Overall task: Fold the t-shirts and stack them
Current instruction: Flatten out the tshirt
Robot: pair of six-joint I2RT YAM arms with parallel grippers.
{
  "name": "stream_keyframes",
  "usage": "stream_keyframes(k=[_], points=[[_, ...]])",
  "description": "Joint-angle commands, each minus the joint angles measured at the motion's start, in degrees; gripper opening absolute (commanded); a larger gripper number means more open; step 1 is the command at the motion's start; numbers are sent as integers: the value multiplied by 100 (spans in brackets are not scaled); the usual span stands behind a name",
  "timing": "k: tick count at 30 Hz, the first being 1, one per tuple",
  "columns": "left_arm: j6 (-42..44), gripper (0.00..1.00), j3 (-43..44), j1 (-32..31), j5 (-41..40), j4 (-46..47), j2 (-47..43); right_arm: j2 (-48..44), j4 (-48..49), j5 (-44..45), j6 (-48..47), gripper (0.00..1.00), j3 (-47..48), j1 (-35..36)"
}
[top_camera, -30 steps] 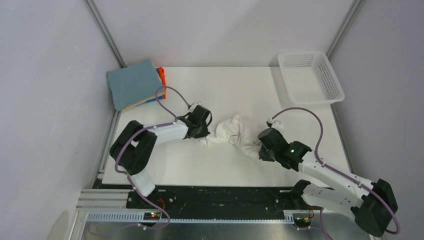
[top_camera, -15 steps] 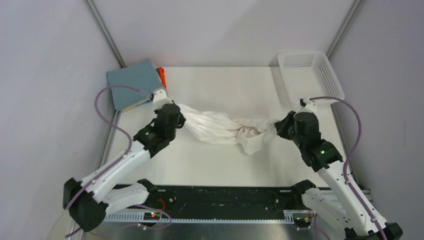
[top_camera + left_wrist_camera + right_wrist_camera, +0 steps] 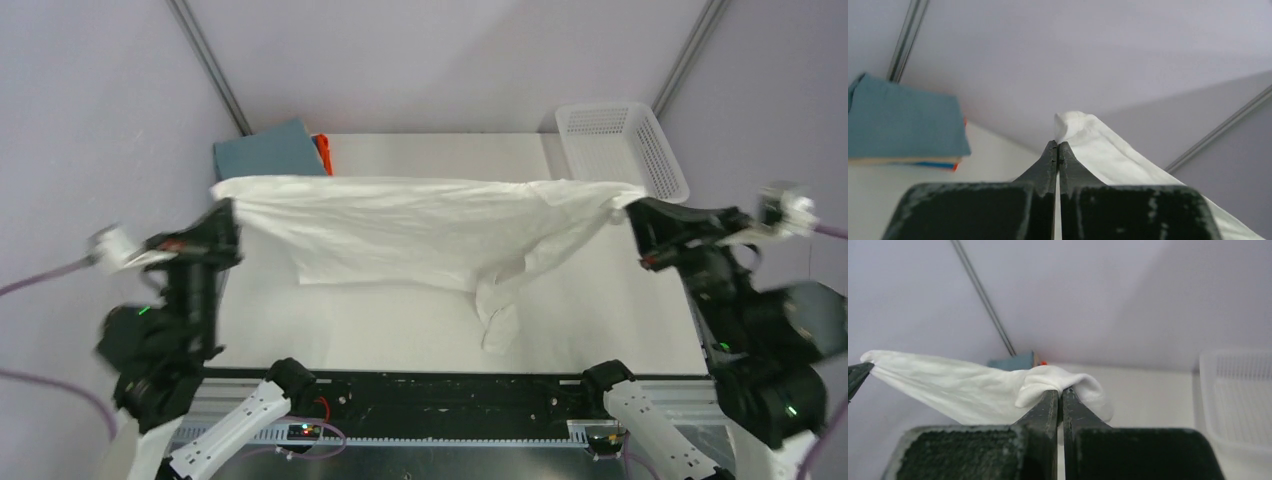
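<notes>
Step in hand: spread-out ahead of the fold. The white t-shirt (image 3: pixel 400 230) is held in the air, stretched wide above the counter (image 3: pixel 400 335).

- The left tool (image 3: pixel 1057 148) is clamped tight on one upper corner of the cloth.
- The right tool (image 3: pixel 1062 392) is clamped tight on the opposite corner, with a bunched wad pinched at its tips.
- The top edge is pulled nearly straight, with a slight sag mid-span.
- The body hangs below. A twisted tail (image 3: pixel 497 318) droops lowest, right of centre. Whether it is sleeve or hem cannot be told, and contact with the counter cannot be confirmed from above.

The stack (image 3: pixel 268 152) sits at the far-left corner of the counter. A dusty blue-grey shirt is on top and an orange edge (image 3: pixel 322 150) shows at its right side. Beige and bright blue layers are seen in the left wrist view. The mesh basket (image 3: pixel 620 150) is at the far right, its front edge overlapped by the cloth in the overhead view.

Progress, as judged: four shirts are folded and the white one is likely the last.

Next move, as judged:
- The shirt should be lowered flat onto the counter, both tools brought down together with even tension.
- The tail should be untwisted or dragged out first, otherwise a crease will be folded in.
- Neither grip should be released before the cloth is fully laid.
</notes>
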Motion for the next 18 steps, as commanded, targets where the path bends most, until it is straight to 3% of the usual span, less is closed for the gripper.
stream_keyframes(k=[1, 8, 11, 15, 18], points=[[489, 0, 624, 19, 245, 48, -692, 36, -468, -377, -242, 0, 1045, -23], [614, 0, 1636, 20, 1186, -232, -734, 471, -894, -953, -9, 0, 2563, -40], [709, 0, 1952, 23, 1178, -292, -484, 709, -864, -946, -16, 0, 2910, -42], [919, 0, 2029, 22, 597, -298, -75, 1168, -786, -154, -229, 0, 2995, -42], [1088, 0, 1851, 21, -477, -279, 469, 1594, -555, 438, -402, 0, 2541, -42]])
